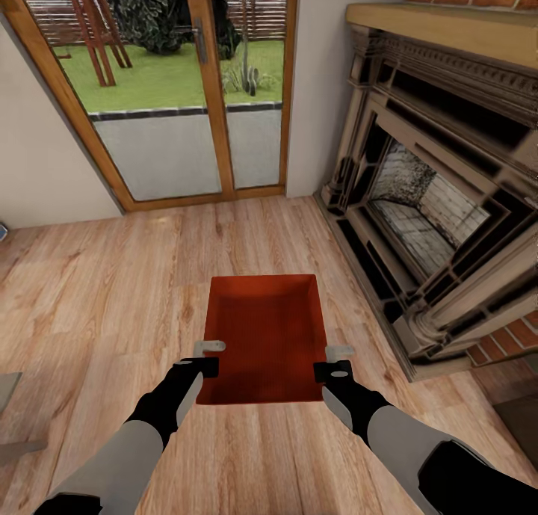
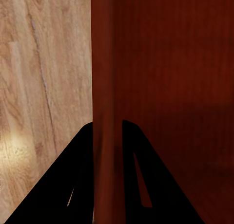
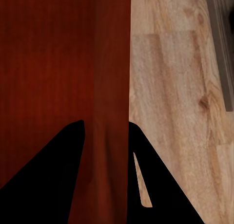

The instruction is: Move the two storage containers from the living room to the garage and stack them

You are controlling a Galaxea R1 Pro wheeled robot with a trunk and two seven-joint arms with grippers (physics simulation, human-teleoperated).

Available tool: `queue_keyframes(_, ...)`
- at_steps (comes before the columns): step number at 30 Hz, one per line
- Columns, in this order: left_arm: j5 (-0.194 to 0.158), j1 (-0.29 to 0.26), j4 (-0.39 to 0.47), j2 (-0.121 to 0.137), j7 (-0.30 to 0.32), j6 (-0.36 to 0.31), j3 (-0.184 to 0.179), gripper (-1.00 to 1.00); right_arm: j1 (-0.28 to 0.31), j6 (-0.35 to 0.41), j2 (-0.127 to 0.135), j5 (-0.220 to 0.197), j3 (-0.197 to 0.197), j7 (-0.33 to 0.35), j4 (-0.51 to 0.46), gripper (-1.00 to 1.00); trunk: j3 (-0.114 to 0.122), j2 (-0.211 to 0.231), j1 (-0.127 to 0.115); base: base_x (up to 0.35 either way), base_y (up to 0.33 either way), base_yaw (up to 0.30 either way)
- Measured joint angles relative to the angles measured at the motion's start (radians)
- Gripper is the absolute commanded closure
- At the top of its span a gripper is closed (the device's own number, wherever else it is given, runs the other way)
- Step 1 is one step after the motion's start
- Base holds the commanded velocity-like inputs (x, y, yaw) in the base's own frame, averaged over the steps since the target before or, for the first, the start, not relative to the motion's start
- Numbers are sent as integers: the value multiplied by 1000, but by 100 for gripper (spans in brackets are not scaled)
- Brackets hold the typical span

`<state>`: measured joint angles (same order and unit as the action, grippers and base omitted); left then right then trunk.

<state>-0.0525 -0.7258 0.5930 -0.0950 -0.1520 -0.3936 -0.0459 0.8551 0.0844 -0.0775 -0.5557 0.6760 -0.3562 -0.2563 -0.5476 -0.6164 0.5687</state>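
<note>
From the head, the left claw (image 1: 208, 356) and right claw (image 1: 334, 359) are gripping opposite side walls of an orange-red storage container (image 1: 261, 335) over the wood-plank floor (image 1: 112, 298), near the fireplace (image 1: 433, 201). Each wrist camera is showing dark fingers (image 2: 78, 185) (image 3: 58, 175) straddling a container wall

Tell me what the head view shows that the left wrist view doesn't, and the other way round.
Head view only: the whole orange-red storage container held between both arms, the right gripper on its right wall, the brick fireplace and the glass doors.

Left wrist view only: a close look at the container's left wall running between the left gripper's two dark fingers, one inside, one outside.

Both: the container, the left gripper and the light wood-plank floor.
</note>
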Motion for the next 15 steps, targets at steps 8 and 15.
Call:
queue_keyframes(8, 0, 0, 0, 0, 0, 0, 0, 100, 0, 0, 1, -1, 1, 0, -1, 100, 38, 56, -31, 0, 0, 0)
queue_keyframes(15, 0, 0, 0, 0, 0, 0, 0, 100, 0, -1, 0, -2, 2, 0, 0, 100, 71, 105, -58, 0, 0, 0)
